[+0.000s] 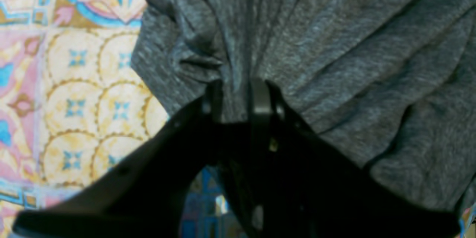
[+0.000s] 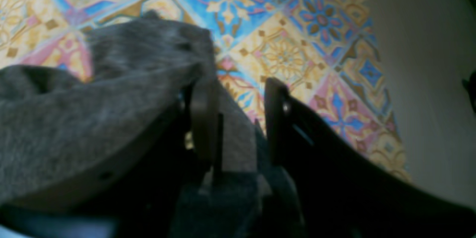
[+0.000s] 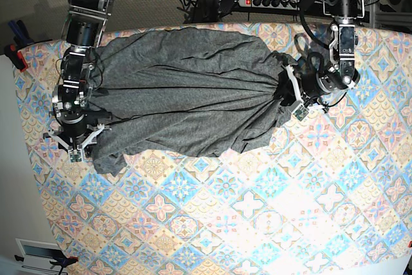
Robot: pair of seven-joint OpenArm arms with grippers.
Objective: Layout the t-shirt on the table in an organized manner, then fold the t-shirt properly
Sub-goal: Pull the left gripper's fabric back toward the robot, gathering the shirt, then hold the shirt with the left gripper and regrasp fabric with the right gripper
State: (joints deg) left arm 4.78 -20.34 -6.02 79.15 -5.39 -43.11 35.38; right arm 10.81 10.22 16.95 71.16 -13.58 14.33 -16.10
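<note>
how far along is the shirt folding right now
Early. Done: the t-shirt lies on the table, stretched between the arms, but it is wrinkled and gathered into pleats on one side. In hand: the left gripper pinches bunched fabric; the right gripper has cloth between and over its fingers, though how firmly is unclear. Left: flattening the shirt and squaring the sleeves, then every fold, since none shows yet.

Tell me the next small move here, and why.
Probably the left gripper should draw outward, away from the right gripper, to stretch the shirt. The left one is shut on a bunched edge, with folds fanning out from its grip. Cloth lies between the right one's parted fingers, though whether they pinch it is unclear. The shirt lies wrinkled across the table, not yet flat.
</note>
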